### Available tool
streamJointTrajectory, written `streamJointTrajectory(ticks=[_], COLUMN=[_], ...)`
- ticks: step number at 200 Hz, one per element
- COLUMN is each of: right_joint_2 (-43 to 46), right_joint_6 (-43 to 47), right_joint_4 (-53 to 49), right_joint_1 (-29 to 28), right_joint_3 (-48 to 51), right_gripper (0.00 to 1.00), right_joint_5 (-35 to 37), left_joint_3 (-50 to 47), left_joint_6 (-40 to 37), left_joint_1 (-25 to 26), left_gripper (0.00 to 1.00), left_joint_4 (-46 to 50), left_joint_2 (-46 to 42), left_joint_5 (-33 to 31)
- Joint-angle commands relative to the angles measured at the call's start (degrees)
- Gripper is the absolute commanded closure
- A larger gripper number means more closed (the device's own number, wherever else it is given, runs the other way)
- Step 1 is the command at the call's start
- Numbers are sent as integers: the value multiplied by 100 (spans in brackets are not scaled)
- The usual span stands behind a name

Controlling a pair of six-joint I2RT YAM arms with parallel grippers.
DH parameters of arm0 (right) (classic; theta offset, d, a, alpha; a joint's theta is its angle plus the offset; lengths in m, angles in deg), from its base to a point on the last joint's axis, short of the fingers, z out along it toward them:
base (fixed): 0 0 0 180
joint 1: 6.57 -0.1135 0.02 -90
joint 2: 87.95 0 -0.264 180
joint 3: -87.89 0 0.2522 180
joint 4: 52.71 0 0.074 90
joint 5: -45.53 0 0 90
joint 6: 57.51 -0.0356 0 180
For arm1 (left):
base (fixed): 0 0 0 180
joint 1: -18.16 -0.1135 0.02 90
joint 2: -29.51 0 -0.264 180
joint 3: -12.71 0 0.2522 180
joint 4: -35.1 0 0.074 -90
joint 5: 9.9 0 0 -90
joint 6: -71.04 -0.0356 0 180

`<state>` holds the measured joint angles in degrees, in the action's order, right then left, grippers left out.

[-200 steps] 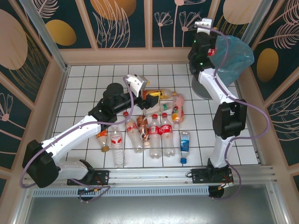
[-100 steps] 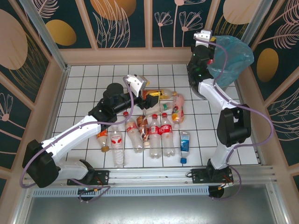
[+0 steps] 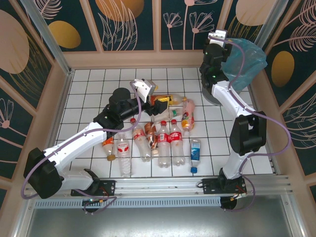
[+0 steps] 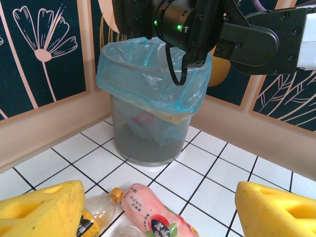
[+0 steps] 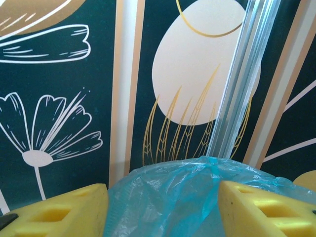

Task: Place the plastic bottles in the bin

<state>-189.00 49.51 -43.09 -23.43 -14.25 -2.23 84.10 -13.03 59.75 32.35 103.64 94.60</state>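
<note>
White tiled floor [image 3: 89, 94], floral teal walls [image 3: 133, 37]

Bottles [image 3: 176, 140] left of bin [image 3: 249, 61]

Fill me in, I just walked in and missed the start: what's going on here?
Two robot arms are clearing plastic bottles into the bin. The right gripper is up at the bin's bag-lined rim, jaws apart and empty. The left gripper hangs open over the pile, a pink-labelled bottle just below it, holding nothing. Many bottles lie on the tiles.
</note>
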Motion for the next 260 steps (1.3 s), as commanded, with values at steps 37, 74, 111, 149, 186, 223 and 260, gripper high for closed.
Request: streamJointTrajectory(ticks=[37, 74, 111, 149, 186, 223, 260], right_joint_2=[582, 1138, 1839, 2612, 3381, 3472, 2446], right_joint_6=[-691, -813, -1355, -2471, -3709, -4120, -4550], right_joint_4=[-527, -1213, -2604, -3596, -4312, -4505, -4039], right_joint_1=[-18, -416, -1102, -2035, -2483, -3115, -3440], right_joint_3=[-80, -133, -200, 982, 2334, 2822, 2485], right_gripper=[40, 40, 44, 45, 53, 53, 57], right_joint_5=[-372, -539, -782, -1143, -1563, -2463, -3695], left_joint_3=[-53, 104, 395, 639, 680, 175, -547], left_joint_6=[110, 145, 219, 290, 369, 788, 1862], left_joint_1=[22, 19, 20, 18, 18, 21, 16], left_gripper=[20, 20, 19, 19, 18, 18, 17], left_joint_4=[-170, 90, 556, 960, 1203, 1702, 2732], left_joint_2=[75, 73, 73, 187, 177, -227, -1165], left_joint_5=[-9, -229, -506, -749, -866, -1457, -2570])
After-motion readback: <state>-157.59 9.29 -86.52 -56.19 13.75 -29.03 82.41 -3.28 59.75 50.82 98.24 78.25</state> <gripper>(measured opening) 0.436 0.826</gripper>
